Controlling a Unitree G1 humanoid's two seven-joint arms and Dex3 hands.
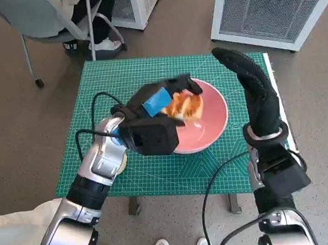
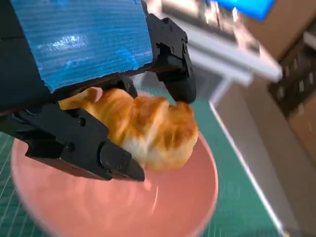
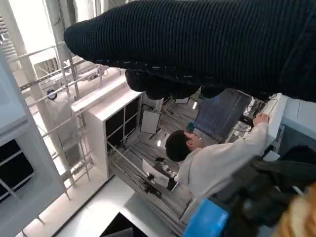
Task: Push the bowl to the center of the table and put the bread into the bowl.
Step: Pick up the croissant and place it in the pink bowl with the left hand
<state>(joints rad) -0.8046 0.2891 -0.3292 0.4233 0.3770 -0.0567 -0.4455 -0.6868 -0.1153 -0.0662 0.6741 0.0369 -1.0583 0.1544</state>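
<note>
A pink bowl [image 1: 212, 124] sits near the middle of the green cutting mat [image 1: 110, 87]. My left hand [image 1: 159, 100] holds a golden bread roll [image 1: 186, 105] just above the bowl's inside. In the left wrist view the black fingers [image 2: 94, 148] grip the bread [image 2: 148, 128] from both sides over the pink bowl [image 2: 123, 207]. My right hand [image 1: 251, 76] is raised beside the bowl's right rim, fingers stretched out, holding nothing. The right wrist view shows the glove [image 3: 207, 44], and the bread [image 3: 301, 217] at a corner.
A white cabinet [image 1: 274, 9] stands beyond the table at the back right. A chair and a person's foot [image 1: 104, 45] are at the back left. A person [image 3: 217, 158] in white shows in the right wrist view. Cables hang at the table's front edge.
</note>
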